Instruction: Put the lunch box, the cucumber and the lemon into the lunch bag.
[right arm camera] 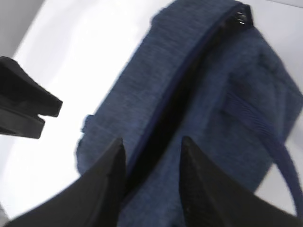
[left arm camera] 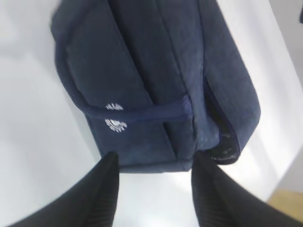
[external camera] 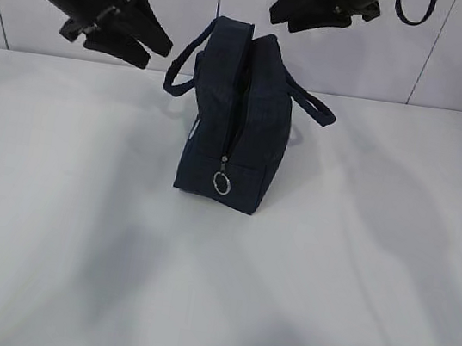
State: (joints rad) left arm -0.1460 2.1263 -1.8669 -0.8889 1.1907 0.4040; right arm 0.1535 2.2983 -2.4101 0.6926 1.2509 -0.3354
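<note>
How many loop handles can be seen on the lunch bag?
2. One loop handle hangs on the left side of the lunch bag; the other handle hangs on its right side. None seems hidden.

My wrist pictures are smeared — the lunch bag [left arm camera: 156, 85] runs past the top edge, its white logo patch [left arm camera: 115, 118] half covered by a handle strap [left arm camera: 142, 113], unreadable. Inside the bag's zipper slit [right arm camera: 175, 109] — only blackness; contents hidden.
</note>
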